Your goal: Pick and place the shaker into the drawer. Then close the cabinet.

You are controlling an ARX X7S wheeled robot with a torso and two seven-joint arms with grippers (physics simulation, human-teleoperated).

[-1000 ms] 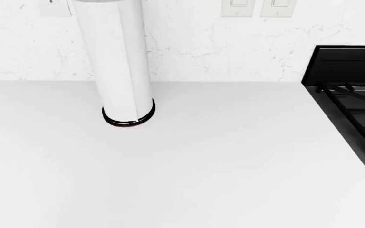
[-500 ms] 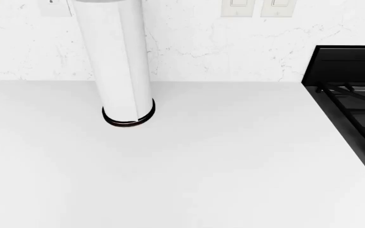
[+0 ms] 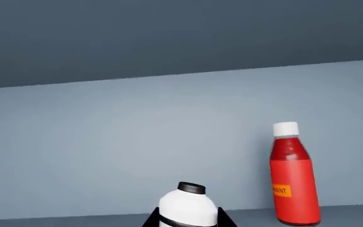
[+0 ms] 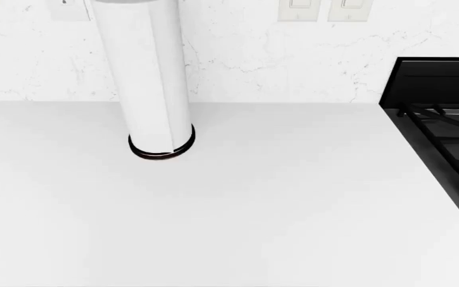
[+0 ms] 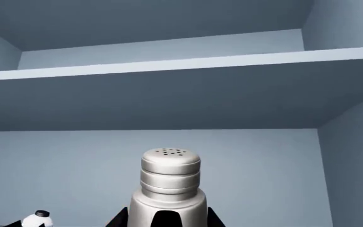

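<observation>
The shaker (image 5: 170, 182) is seen upright inside a blue-grey cabinet (image 5: 168, 99), flanked by the dark fingers of the right end effector (image 5: 168, 222); whether it is gripped cannot be told. A white bottle (image 3: 188, 208) sits likewise at the left end effector (image 3: 188, 223), grip also unclear, near a red bottle (image 3: 293, 177).

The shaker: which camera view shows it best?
The right wrist view: the shaker stands upright and central, its perforated cap and ribbed neck clear, inside a blue-grey compartment. The head view shows a white countertop with a large white roll and part of a black stove, but no shaker; the left wrist view does not show it either.

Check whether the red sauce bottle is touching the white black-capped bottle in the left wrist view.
Apart. The left wrist view shows bare blue-grey wall between the red sauce bottle and the white black-capped bottle.
</observation>
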